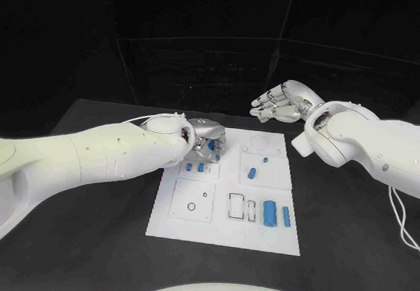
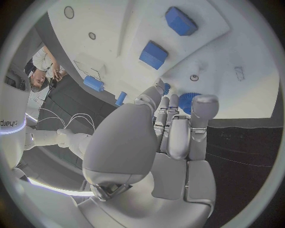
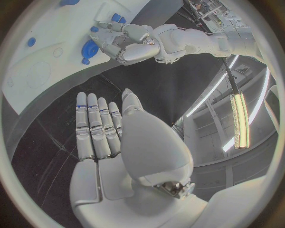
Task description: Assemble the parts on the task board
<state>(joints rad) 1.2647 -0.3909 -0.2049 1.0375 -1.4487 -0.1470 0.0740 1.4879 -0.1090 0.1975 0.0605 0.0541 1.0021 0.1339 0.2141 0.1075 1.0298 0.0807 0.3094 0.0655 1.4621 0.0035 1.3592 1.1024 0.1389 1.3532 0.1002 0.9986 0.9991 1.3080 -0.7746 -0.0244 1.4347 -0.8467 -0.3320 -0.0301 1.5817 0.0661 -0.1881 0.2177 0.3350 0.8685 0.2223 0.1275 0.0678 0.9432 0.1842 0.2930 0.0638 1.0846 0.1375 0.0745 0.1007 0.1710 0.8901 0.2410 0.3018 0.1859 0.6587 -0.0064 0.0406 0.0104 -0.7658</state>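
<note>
At the task board's [image 1: 225, 231] far-left corner: my left hand [image 1: 203, 139] over a blue disc [image 2: 189, 102].
Whether it grips, I cannot tell. Right hand [image 1: 284, 100] released, beyond the far edge. Next: seat disc squarely.

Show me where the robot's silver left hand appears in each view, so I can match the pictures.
Head view: the silver left hand is over the far left part of the white task board.
Left wrist view: the same hand rises through the middle, its fingers reaching toward the board.
Right wrist view: it hangs over the board, beyond the silver right hand.
Shared landmark: the white task board.
</note>
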